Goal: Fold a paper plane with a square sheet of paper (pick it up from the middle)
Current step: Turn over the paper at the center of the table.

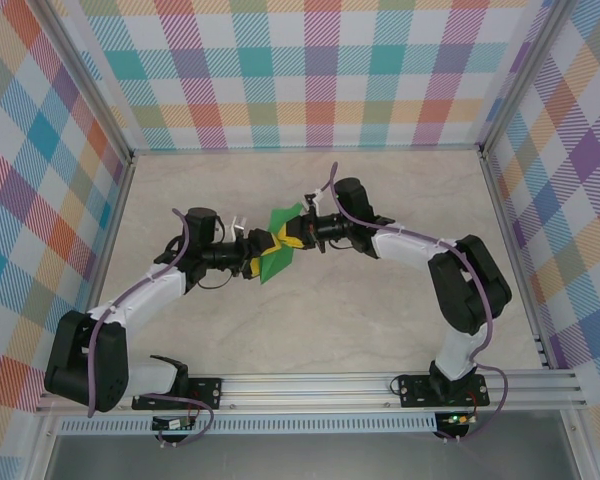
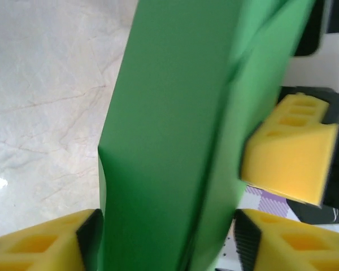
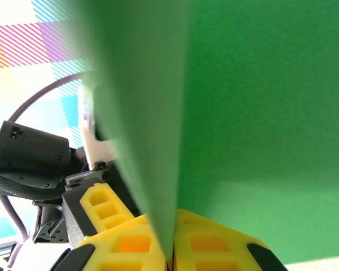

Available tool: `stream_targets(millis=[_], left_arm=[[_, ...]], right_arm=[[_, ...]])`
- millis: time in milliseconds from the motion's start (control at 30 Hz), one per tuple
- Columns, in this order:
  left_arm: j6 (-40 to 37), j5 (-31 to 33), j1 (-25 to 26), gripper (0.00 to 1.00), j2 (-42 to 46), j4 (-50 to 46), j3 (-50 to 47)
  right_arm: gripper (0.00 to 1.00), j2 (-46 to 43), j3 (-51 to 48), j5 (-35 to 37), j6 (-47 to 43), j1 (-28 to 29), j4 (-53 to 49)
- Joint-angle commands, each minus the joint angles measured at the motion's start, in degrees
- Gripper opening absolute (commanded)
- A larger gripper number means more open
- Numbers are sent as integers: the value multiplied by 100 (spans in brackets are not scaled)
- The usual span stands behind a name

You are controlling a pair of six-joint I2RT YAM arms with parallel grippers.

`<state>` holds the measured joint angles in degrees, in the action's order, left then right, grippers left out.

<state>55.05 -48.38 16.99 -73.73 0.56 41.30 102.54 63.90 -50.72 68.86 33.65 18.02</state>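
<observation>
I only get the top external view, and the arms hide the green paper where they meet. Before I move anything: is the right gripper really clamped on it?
Observer: Yes. In the right wrist view the right gripper is shut on the green paper, pinching it at a fold.
Operator: And the left one?
Observer: The left gripper is open. Its fingers straddle the paper, with a sliver of gap at one side.
Operator: Is the paper lying flat?
Observer: No. Two layers meet at the right gripper and spread apart away from it.
</observation>
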Motion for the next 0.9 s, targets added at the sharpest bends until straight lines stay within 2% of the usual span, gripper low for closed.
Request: stream_targets(millis=[0,200,400,467,567,667,767,867], left_arm=[[28,6,-82,52,121,301,-82],[68,94,-82,34,170,394,-122],[-11,150,-82,12,243,295,-113],[-85,190,-82,8,258,185,-91],[-431,380,-81,7,286,-381,87],[-1377,1163,-82,7,233,-2262,699],[-2237,2555,-44,6,-21,-4103,1476],[-2677,3912,152,6,-340,-5161,2071]], right_arm=[[10,124,-4,-275,89,19,177],[11,202,17,-286,66,17,46],[19,205,35,-252,15,19,-142],[22,190,68,-225,-72,15,-330],[31,30,138,-10,-488,-54,-1017],[44,-283,330,674,-1304,-179,-2323],[57,-619,611,1829,-2201,-215,-3832],[67,-892,638,2735,-2614,-218,-4568]])
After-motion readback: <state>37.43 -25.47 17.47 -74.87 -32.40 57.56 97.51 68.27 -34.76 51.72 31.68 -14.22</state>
